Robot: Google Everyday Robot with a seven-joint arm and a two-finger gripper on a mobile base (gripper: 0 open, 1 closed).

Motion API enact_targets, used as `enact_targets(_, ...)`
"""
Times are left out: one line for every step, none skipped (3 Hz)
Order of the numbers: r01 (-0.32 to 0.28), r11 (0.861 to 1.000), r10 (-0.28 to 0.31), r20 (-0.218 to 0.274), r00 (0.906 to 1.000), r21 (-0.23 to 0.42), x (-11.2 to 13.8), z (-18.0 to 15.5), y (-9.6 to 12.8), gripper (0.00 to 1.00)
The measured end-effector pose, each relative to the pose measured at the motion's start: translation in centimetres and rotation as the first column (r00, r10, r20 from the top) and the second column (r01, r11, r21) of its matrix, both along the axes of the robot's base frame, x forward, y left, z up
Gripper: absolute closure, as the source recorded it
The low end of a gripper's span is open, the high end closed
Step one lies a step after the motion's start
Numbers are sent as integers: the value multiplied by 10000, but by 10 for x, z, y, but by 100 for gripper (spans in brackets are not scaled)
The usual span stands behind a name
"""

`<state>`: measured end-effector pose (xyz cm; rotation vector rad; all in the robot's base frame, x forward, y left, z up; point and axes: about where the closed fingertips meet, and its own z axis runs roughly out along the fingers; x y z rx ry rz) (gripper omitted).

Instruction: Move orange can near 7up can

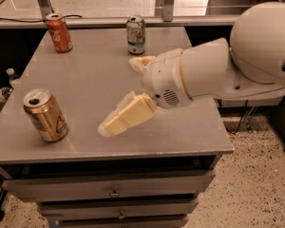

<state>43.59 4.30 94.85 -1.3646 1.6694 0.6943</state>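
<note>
Grey metal table (90,75) fills most of the camera view, with drawers (156,186) under its front edge and a speckled floor (247,184) to the right.

Orange can (45,115) stands upright near the front left corner of the table. Its silver top faces up and a dark-outlined triangular mark shows on its side. It is well apart from the other cans.

7up can (136,34), white and green, stands upright near the back edge, about midway along it. A red can (59,32) stands upright near the back left corner, well to the left of the 7up can. The orange can is at the opposite end of the table from both, and nothing touches it.

A white arm (213,70) reaches in from the right, out of a large rounded housing (266,42). At its tip the gripper (118,94) hangs over the middle of the table, between the orange can and the 7up can and touching neither. Its two pale yellowish fingers are spread wide: the lower finger (130,115) points down and left toward the orange can, and the upper finger (141,62) sits behind it, nearer the 7up can. Only bare tabletop shows between them. Whether the lower fingertip touches the table cannot be told.
</note>
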Motion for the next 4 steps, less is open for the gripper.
enact_targets(-262, 9984, 217, 873, 9959, 508, 17, -16, 39, 0)
enact_targets(-449, 9944, 307, 1445, 9890, 960, 28, -28, 69, 0)
enact_targets(-682, 9881, 442, 1703, 9844, 1377, 34, -37, 99, 0)
enact_targets(-870, 9785, 564, 1633, 9850, 1868, 38, -48, 126, 0)
